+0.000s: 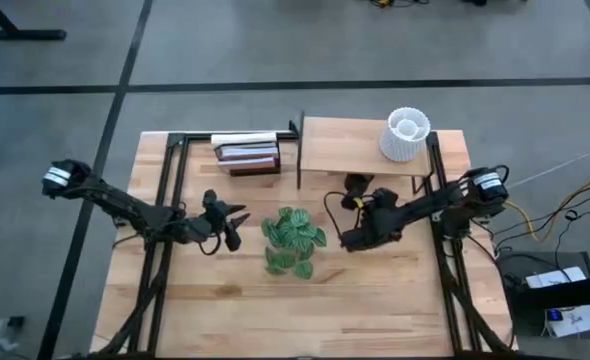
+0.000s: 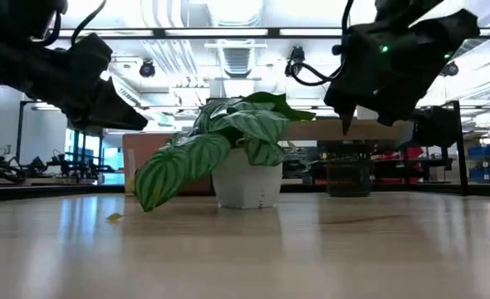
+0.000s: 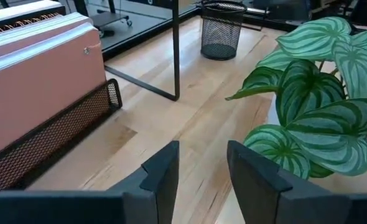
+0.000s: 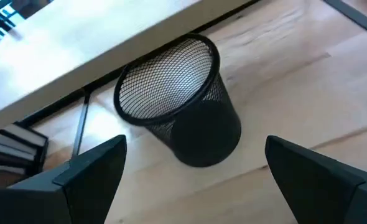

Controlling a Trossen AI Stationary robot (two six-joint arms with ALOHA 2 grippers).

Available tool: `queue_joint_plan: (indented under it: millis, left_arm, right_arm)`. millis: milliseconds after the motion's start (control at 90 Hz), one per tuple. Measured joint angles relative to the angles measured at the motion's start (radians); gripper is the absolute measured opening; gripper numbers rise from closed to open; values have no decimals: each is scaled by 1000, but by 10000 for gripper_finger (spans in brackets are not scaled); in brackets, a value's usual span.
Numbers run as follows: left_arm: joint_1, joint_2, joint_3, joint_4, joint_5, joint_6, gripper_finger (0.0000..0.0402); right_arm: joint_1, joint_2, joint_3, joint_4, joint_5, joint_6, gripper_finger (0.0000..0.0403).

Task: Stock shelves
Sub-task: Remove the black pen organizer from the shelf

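Only the white ribbed vase [image 1: 406,137] is standing on the shelves [image 1: 360,146] at the table's one o'clock, while the plant [image 1: 293,240] is waiting at the centre and the mesh cup [image 4: 182,109] under the board, both the left gripper [image 1: 227,221] and the right gripper [image 1: 353,224] hovering with fingers apart, holding nothing.

Dark jointed arms, white-capped shoulders

Black-framed shelves [image 1: 360,148] with pale wooden board stand upright at the table's far edge
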Motion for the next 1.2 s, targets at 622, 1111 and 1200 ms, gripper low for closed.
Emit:
queue_joint_plan:
  millis: [622,1111,1200]
  left_arm:
    - [0,0,-1,-6,2,0,109]
    - [0,0,-6,-6,2,0,116]
    - [0,0,-7,-6,2,-1,110]
  right_arm:
    - [-100,1,-2,1,46,-268,364]
    - [-167,1,-3,5,18,-371,364]
    - [-181,1,-3,6,-6,-395,364]
